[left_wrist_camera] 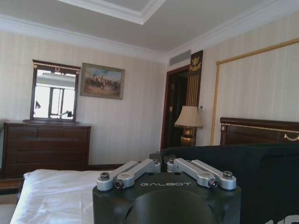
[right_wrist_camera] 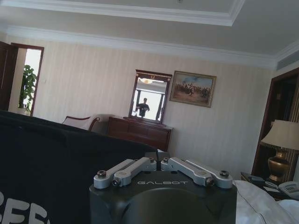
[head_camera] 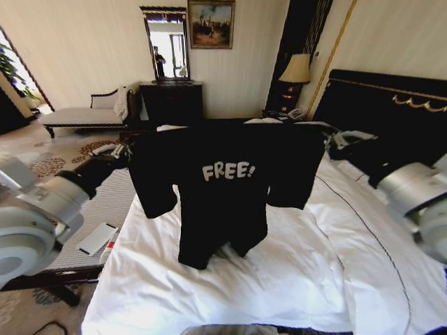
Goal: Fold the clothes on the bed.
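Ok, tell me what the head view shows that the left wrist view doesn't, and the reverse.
Head view alone: the whole T-shirt held up by its shoulders over the bed, its "FREE!" lettering, the right end effector at one shoulder, and the chaise lounge.

Left wrist view alone: the ceiling moulding and a close view of the left end effector shut on the shirt's top edge.

Both: mirror, painting, dresser, lamp, headboard.

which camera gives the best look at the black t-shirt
The head view: the T-shirt hangs spread above the bed, lettering readable, between the left tool and right tool. Each wrist view catches just a dark top edge and part of the lettering.
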Robot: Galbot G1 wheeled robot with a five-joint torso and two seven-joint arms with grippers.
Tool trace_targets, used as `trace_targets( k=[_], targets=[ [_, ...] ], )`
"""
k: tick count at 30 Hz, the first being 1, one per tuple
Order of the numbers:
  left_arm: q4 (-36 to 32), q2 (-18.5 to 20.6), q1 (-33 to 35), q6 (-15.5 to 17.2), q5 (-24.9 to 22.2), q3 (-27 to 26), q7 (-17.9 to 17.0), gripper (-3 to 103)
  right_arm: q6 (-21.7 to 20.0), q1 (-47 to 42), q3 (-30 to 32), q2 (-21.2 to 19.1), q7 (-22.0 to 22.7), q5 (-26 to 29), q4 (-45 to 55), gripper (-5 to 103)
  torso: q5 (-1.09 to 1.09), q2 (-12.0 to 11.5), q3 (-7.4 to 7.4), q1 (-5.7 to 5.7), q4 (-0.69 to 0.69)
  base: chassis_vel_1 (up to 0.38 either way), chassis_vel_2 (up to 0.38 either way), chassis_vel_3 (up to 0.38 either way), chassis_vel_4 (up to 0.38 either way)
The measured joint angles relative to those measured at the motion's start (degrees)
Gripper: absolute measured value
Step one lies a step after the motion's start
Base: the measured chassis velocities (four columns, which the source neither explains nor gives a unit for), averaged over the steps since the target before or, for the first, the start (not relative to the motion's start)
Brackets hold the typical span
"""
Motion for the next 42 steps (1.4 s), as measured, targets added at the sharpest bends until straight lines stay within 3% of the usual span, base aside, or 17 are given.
trace_targets(
  k=[3, 5, 7, 9, 10, 12, 14, 20, 24, 29, 36, 38, 42],
  targets=[
    [1.5, -2.9, -4.2, -0.4, 6.7, 8.8, 0.9, 1, 3.1, 4.5, -9.3, 2.0, -2.5, -5.6, -4.6, 0, -0.01, 0.0, 0.0, 0.0, 0.0, 0.0, 0.0, 0.0, 0.0],
    [2.2, -3.6, -4.9, -0.5, 7.9, 10.7, 1.0, 1, 3.7, 5.9, -11.9, 2.5, -2.9, -6.5, -5.7, 0, -0.01, 0.0, 0.0, 0.0, 0.01, 0.0, 0.0, 0.0, 0.0],
    [5.6, -5.9, -8.2, -0.8, 12.3, 18.3, 1.8, 1, 6.4, 12.6, -22.5, 4.3, -4.8, -9.3, -9.9, 0, -0.03, 0.0, 0.01, 0.01, 0.04, 0.0, 0.0, 0.0, 0.0],
    [9.0, -7.4, -11.3, -1.0, 15.4, 23.7, 2.0, 1, 8.2, 17.5, -29.4, 5.4, -6.1, -10.7, -13.6, 0, -0.01, 0.0, 0.01, 0.01, 0.04, 0.0, 0.0, 0.0, 0.0],
    [9.0, -7.4, -11.3, -1.0, 15.4, 23.7, 2.0, 1, 8.2, 17.5, -29.4, 5.4, -6.1, -10.7, -13.6, 0, -0.01, 0.0, 0.01, 0.01, 0.04, 0.0, 0.0, 0.0, 0.0],
    [14.9, -9.7, -15.6, -1.3, 18.6, 29.7, 2.3, 1, 10.1, 23.6, -39.2, 7.2, -6.9, -11.6, -18.8, 0, -0.02, 0.0, 0.01, 0.01, 0.02, 0.0, 0.0, 0.0, 0.0],
    [20.0, -11.5, -18.8, -1.6, 20.6, 33.9, 2.6, 1, 11.2, 27.4, -44.8, 8.7, -7.2, -12.3, -22.9, 0, -0.02, 0.0, 0.01, 0.01, 0.04, 0.0, 0.0, 0.0, 0.0],
    [28.6, -15.5, -25.7, -2.0, 22.4, 42.6, 3.0, 1, 13.2, 32.3, -52.1, 11.1, -7.6, -14.3, -31.2, 0, -0.03, 0.0, 0.02, 0.02, 0.02, 0.0, 0.0, 0.0, 0.0],
    [38.4, -19.8, -33.0, -3.0, 25.3, 50.0, 3.8, 1, 15.0, 37.4, -58.2, 13.9, -7.9, -16.0, -38.9, 0, -0.02, 0.0, 0.01, 0.01, 0.0, 0.0, 0.0, 0.0, 0.0],
    [48.0, -24.5, -39.4, -3.9, 27.1, 54.5, 4.7, 1, 16.8, 42.2, -64.0, 17.5, -8.0, -17.3, -47.3, 0, -0.03, 0.0, 0.01, 0.01, 0.05, 0.0, 0.0, 0.0, 0.0],
    [59.8, -32.0, -47.1, -4.8, 29.3, 58.6, 6.2, 1, 19.1, 47.7, -70.3, 22.4, -8.7, -18.9, -58.8, 0, -0.02, 0.0, 0.01, 0.01, 0.01, 0.0, 0.0, 0.0, 0.0],
    [67.8, -35.5, -51.6, -5.5, 30.6, 60.5, 7.5, 1, 20.6, 50.4, -72.7, 25.0, -9.7, -20.0, -64.8, 0, 0.0, 0.0, 0.01, 0.01, -0.01, 0.0, 0.0, 0.0, 0.0],
    [74.7, -38.2, -54.9, -6.1, 31.6, 61.5, 8.9, 1, 21.5, 52.8, -74.3, 27.2, -10.3, -20.5, -69.7, 0, -0.01, 0.0, 0.02, 0.02, 0.02, 0.0, 0.0, 0.0, 0.0]
  ],
)
